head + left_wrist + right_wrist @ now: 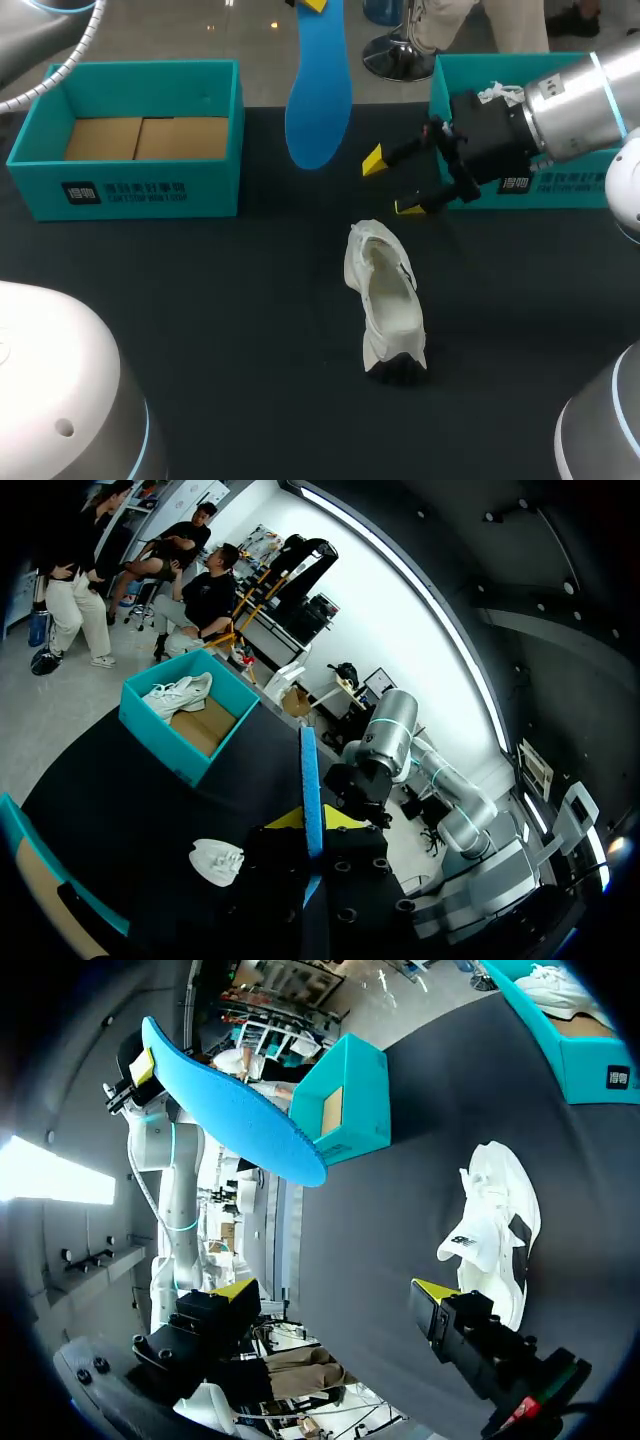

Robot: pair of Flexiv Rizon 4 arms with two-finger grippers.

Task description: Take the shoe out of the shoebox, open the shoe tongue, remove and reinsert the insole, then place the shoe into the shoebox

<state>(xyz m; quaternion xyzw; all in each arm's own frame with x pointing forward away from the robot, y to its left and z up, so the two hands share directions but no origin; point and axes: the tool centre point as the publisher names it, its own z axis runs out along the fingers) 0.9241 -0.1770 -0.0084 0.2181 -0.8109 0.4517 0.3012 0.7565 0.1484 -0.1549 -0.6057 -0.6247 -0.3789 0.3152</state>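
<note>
Shoe [385, 300], white with a black heel, resting at the centre of the frame on the dark surface [220, 330], apart from both boxes. My left fingers [313, 5], at upper centre, are clamped on one end of the blue insole [318, 95], which hangs broad end down above the surface. My right fingers [372, 160], entering from the right, stand wide apart just above and right of the shoe. Teal shoebox [150, 190], upper left, shows its cardboard floor; a second shoebox [470, 62], upper right, holds another white shoe [497, 93].
</note>
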